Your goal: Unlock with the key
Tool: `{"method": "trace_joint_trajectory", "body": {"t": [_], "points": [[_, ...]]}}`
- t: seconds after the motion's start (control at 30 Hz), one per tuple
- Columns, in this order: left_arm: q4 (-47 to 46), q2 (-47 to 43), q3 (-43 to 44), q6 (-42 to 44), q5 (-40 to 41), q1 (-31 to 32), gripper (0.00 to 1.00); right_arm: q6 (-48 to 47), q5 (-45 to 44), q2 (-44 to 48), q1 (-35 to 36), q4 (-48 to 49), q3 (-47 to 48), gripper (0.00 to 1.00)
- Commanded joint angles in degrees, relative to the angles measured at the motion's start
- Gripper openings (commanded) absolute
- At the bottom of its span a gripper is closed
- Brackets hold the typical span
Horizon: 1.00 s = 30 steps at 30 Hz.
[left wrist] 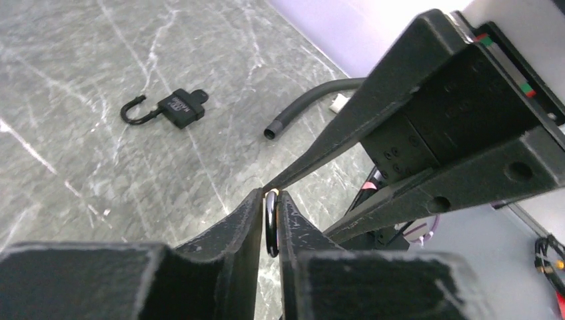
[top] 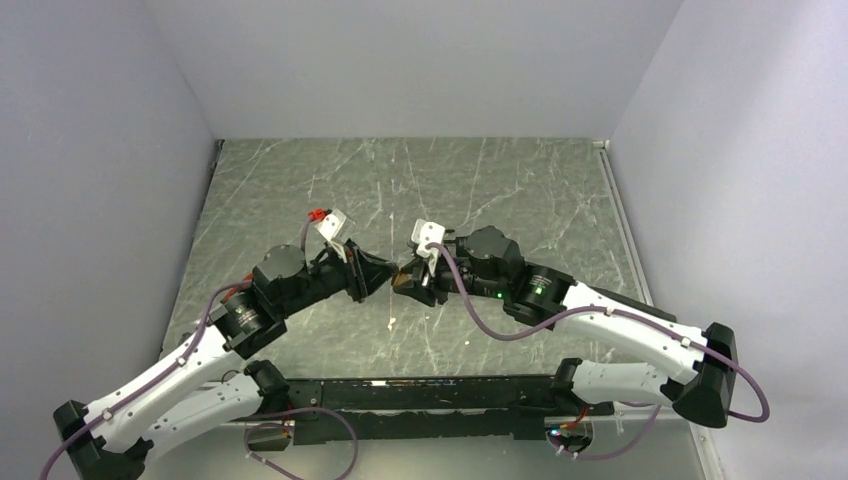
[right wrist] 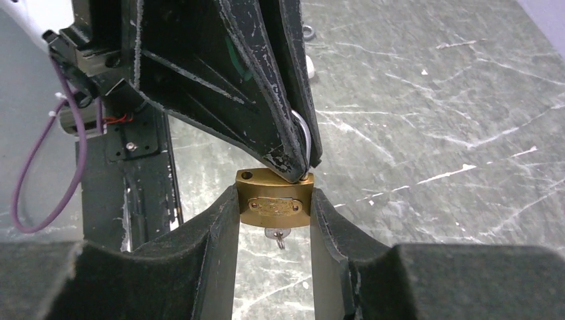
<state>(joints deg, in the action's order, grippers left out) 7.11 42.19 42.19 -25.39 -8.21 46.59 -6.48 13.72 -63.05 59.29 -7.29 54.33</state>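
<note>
Right gripper (right wrist: 274, 200) is clamping the rectangular brass padlock (right wrist: 275, 205) by its sides. Left gripper (left wrist: 269, 200) is pinching the silvery steel shackle (right wrist: 303, 137). One shackle hole is showing empty, so the lock is probably opening already. The tiny silvery-headed key (right wrist: 276, 235) is apparently sitting in the keyhole underneath. Likely remaining: drawing the shackle clear.

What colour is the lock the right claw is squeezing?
The lock is golden brass, clearest in the right wrist view.

Lab test cell; bare pale walls (top: 400, 60) enclose a marbled tabletop (top: 520, 180).
</note>
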Motion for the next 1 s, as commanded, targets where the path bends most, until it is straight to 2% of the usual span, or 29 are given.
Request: {"method": "trace_joint_trajectory", "body": {"t": [0.0, 0.1, 0.17, 0.2, 0.37, 0.43, 0.53, 0.6, 0.67, 0.73, 0.8, 0.87, 0.97], "points": [[-7.43, -1.12, -2.17, 3.36, -6.22, -0.01, 0.16, -0.75, 6.69, 3.09, 0.23, 3.47, 0.28, 0.0], [-11.3, -3.45, -4.66, 7.4, -9.24, -0.01, 0.19, -0.64, 13.63, 4.72, -0.23, 2.7, 0.28, 0.0], [-13.42, -4.89, -6.34, 9.55, -10.61, -0.01, 0.22, -0.91, 20.7, 5.7, -0.92, 1.18, 1.14, 0.0], [-15.39, -6.54, -7.88, 11.34, -12.21, -0.01, 0.24, -1.03, 26.97, 6.03, -1.83, -1.6, 2.71, 0.0], [-13.28, -9.25, -8.52, 15.06, -11.69, 0.04, 0.29, -1.95, 40.46, 6.34, -5.25, -8.17, 6.96, 0.0], [-12.8, -10.07, -8.85, 15.32, -11.32, 0.15, 0.33, -0.92, 46.69, 7.63, -8.16, -7.11, 6.3, 0.0], [-13.61, -11.14, -9.67, 15.47, -12.66, 0.17, 0.45, 4.51, 56.66, 9.1, -12.7, -0.4, 4.2, 0.0], [-13.41, -11.13, -9.47, 15.77, -12.57, 0.17, 0.51, 8.87, 59.42, 9.12, -13.46, 3.31, 3.75, 0.0], [-13.37, -10.67, -8.98, 15.36, -12.41, 0.16, 0.6, 7.26, 57.49, 8.43, -13.54, 0.64, 4.96, 0.0], [-12.34, -10.04, -7.56, 14.48, -11.86, 0.17, 0.67, 4.66, 50.95, 7.48, -13.5, -4.31, 6.35, 0.0], [-8.75, -9.5, -4.48, 12.14, -6.69, 0.14, 0.81, 4.5, 42.61, 6.53, -13.58, -6.24, 6.98, 0.0], [0.6, -8.91, 0.1, 10.25, -0.5, 0.17, 0.98, 4.83, 32.34, 5.42, -13.54, -6.62, 6.83, 0.0], [13.35, -8.6, 8.05, 6.85, 10.48, 0.17, 0.99, 5.95, 15.64, 1.47, -13.54, -7.59, 7.18, 0.0]]}}
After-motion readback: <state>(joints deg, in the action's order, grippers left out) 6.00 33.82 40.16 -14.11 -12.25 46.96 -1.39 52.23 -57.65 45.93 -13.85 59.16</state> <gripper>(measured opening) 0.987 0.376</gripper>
